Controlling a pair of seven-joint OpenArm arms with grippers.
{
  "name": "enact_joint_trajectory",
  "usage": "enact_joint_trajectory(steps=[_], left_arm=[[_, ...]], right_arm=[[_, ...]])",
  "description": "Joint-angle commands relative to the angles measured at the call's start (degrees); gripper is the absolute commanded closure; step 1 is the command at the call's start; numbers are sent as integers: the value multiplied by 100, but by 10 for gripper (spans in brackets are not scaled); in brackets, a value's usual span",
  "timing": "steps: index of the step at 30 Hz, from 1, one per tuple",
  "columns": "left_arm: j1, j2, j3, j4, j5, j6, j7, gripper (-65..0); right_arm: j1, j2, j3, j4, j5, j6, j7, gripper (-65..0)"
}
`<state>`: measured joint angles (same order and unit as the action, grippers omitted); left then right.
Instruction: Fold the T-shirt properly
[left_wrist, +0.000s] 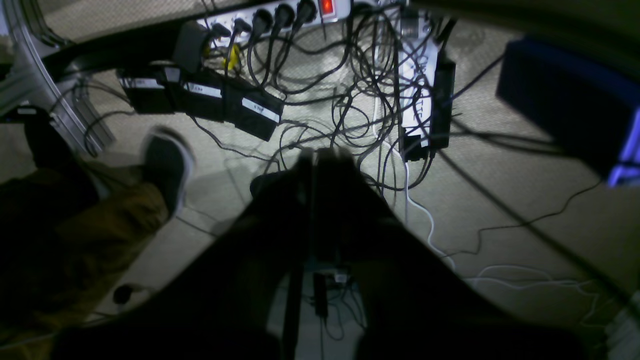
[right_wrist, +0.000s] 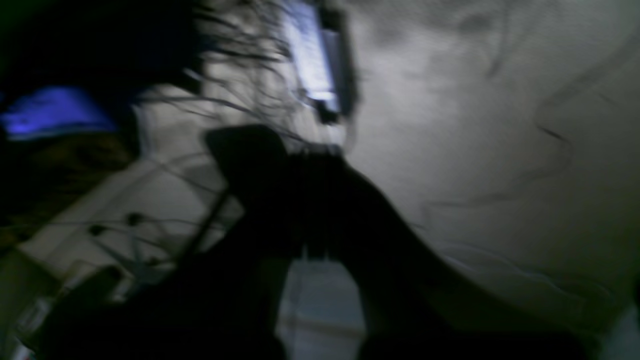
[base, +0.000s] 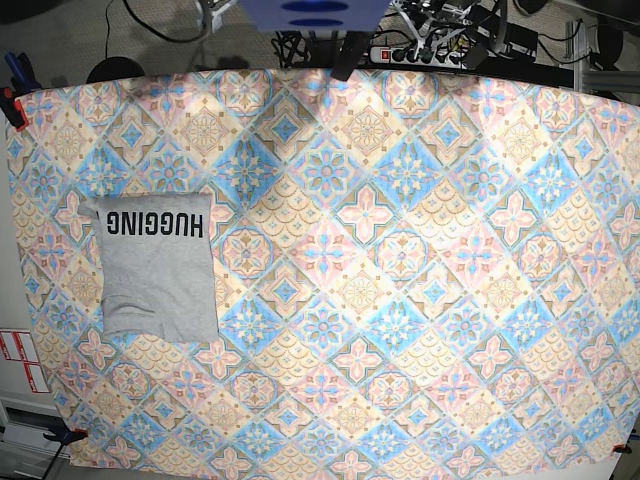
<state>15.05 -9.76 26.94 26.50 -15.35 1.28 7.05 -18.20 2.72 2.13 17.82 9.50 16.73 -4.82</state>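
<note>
The folded T-shirt carries black block letters reading "HUGGING", upside down in the base view. No other text is legible.

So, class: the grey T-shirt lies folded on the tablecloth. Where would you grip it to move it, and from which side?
Grip the T-shirt at its lower edge, coming from the table's near side. There the hem looks slightly rumpled and raised, so a finger could probably slip under it; the other edges lie flat on the tablecloth.

Blurred and dim: the right end effector is a dark silhouette over pale floor strewn with cables.
</note>
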Motion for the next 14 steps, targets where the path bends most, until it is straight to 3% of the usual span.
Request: enact_joint_trajectory(steps=[1, 6, 14], left_arm=[[20, -4, 18, 9, 1, -9, -24, 0], [-24, -4, 18, 18, -25, -9, -24, 0], [-59, 22, 18, 27, -34, -9, -15, 0]], right_arm=[[-75, 14, 20, -11, 31, -25, 29, 0], [-5, -505, 2, -11, 22, -25, 38, 0], [4, -558, 2, 42, 22, -25, 29, 0]])
